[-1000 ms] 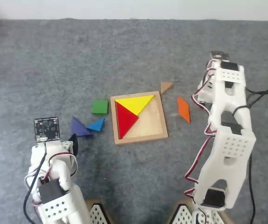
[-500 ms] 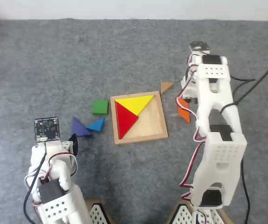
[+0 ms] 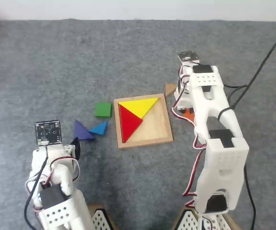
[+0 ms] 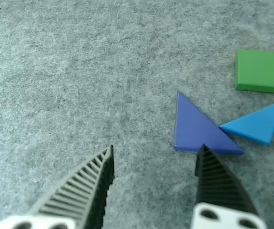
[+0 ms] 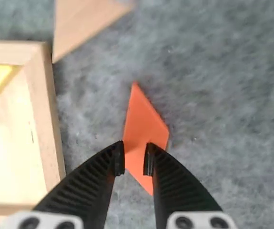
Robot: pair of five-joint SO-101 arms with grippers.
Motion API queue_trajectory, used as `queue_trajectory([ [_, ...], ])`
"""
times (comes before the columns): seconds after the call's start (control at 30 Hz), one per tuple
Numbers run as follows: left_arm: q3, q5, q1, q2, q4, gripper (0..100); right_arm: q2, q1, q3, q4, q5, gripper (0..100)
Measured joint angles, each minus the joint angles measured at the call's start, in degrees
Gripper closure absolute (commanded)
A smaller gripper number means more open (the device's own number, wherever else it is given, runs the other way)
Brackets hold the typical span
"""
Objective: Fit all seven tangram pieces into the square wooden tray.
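Note:
The square wooden tray holds a yellow triangle and a red triangle. Left of it lie a green square, a purple triangle and a blue triangle. A tan triangle rests off the tray's far right corner. The orange parallelogram lies flat on the carpet beside the tray's right rim. My right gripper hovers just over it, shut to a narrow slit. My left gripper stands open, low over the carpet just short of the purple triangle.
Grey carpet covers the whole table. The tan triangle lies beyond the orange piece, near the tray corner. The blue triangle touches the purple one's tip, with the green square farther on. Open carpet lies in front of the tray.
The right arm has swung left toward the tray and now covers most of the orange parallelogram from above. The left arm and all pieces have stayed put.

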Motion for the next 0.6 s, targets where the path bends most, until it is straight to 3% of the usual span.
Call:
queue_trajectory([
  [0.6,0.00,0.00,0.00,0.00,0.00,73,0.53,8.44,2.02,-4.48,2.37,91.4],
])
